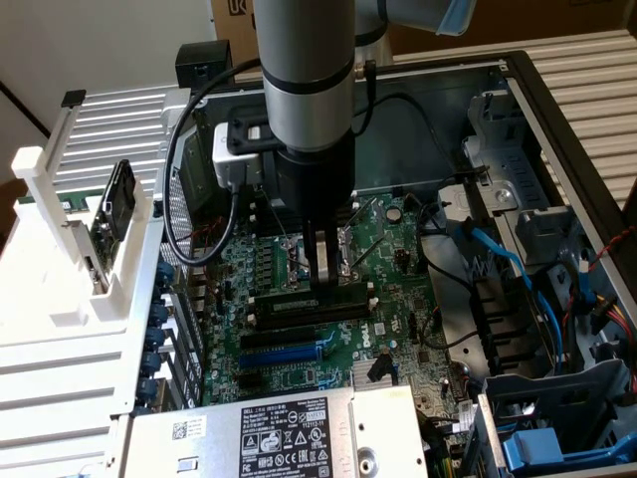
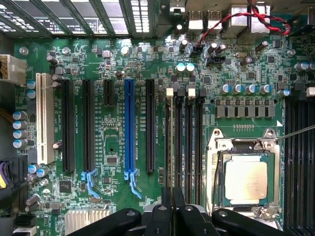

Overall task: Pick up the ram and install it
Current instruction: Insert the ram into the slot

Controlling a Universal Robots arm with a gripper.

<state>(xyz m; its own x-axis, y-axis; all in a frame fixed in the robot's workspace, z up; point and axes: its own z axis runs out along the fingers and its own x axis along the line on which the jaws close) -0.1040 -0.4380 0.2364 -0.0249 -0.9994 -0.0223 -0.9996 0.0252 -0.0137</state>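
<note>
Nearly-closed gripper point(image 1: 326, 287) sitting on long thin dark-green circuit-board ram point(image 1: 289, 304); probably handling light, stiff, fragile. Taking top edge mid-length looking safest.

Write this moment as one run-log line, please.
tool: shut | tip: at ram's top edge | ram: upright on motherboard

Bright, even light — soft sheen on the silver arm point(image 1: 304, 60), dim shadow beneath it.
</note>
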